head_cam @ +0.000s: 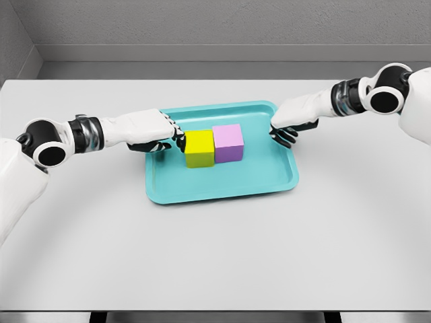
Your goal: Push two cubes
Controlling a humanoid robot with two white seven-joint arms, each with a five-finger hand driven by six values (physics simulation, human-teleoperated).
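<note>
left hand (156, 131) fingers curled, holding nothing, knuckles against yellow cube (199, 148); purple cube (228, 142) flush beyond it, both inside teal tray (222, 190); right hand (291, 122) loosely curled, empty, at the tray rim, gap to purple; risk: off-centre push twists cubes apart

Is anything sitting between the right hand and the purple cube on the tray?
Nothing visible does. Only bare teal tray floor lies between the right hand at the tray's right rim and the purple cube. The left hand is at the yellow cube, which touches the purple one.
</note>
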